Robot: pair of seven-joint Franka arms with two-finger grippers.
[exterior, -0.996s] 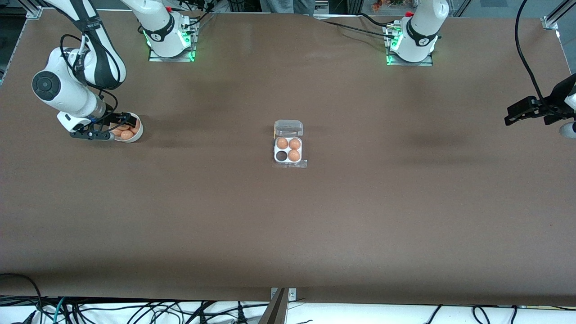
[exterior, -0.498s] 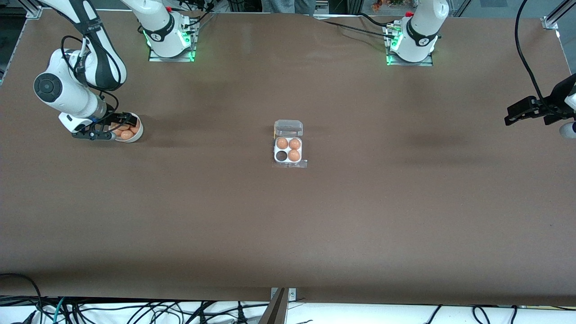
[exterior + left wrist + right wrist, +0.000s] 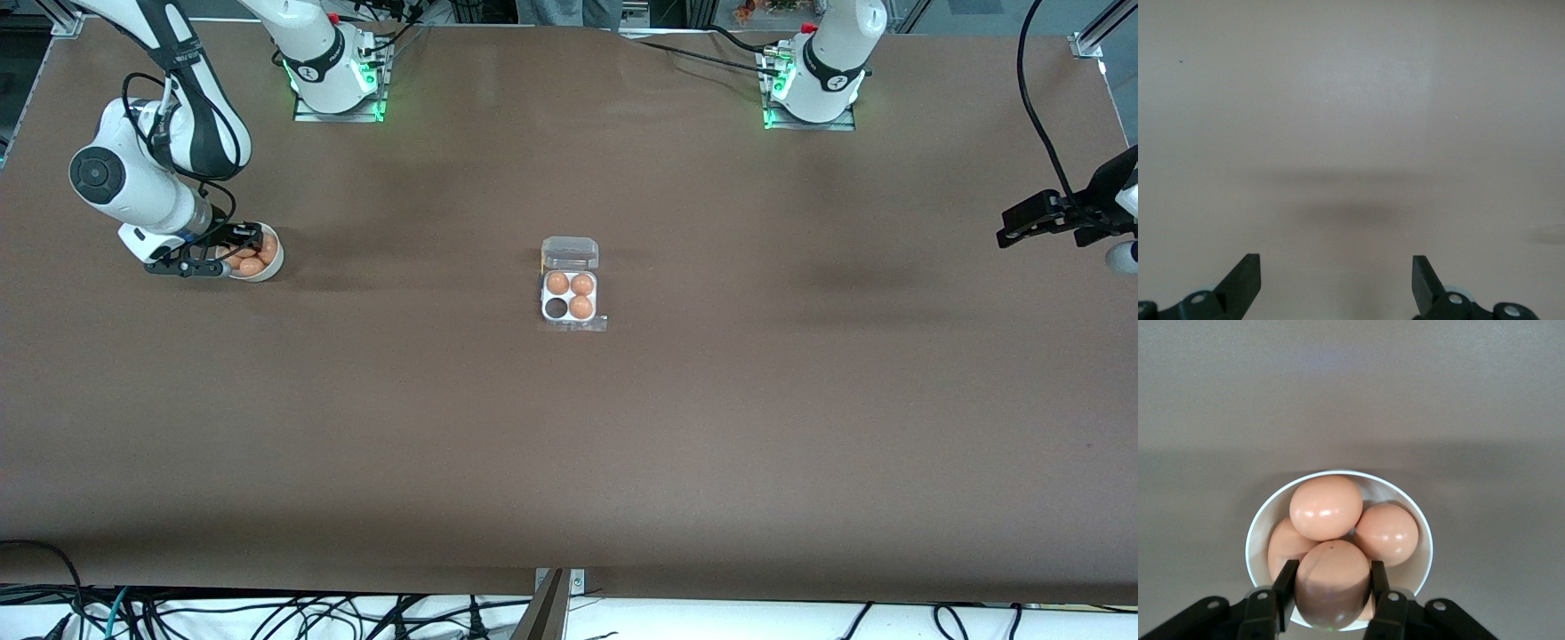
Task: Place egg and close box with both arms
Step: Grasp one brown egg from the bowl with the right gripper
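The box [image 3: 569, 300] lies mid-table, a white four-cell tray with its clear lid [image 3: 570, 253] open. Three brown eggs fill its cells; one cell [image 3: 556, 308] is empty. My right gripper [image 3: 233, 252] is over the round white bowl [image 3: 266, 264] at the right arm's end of the table. In the right wrist view its fingers [image 3: 1284, 587] are shut on a brown egg [image 3: 1332, 580], just above the other eggs in the bowl [image 3: 1265, 520]. My left gripper [image 3: 1022, 224] waits open and empty over bare table at the left arm's end; its fingertips [image 3: 1245, 280] show wide apart.
Four more eggs [image 3: 1325, 507] lie in the bowl. The arm bases [image 3: 333, 76] stand along the table's edge farthest from the front camera. Cables hang along the nearest edge.
My right gripper has come down slightly over the bowl with the egg between its fingers. The left arm has not moved.
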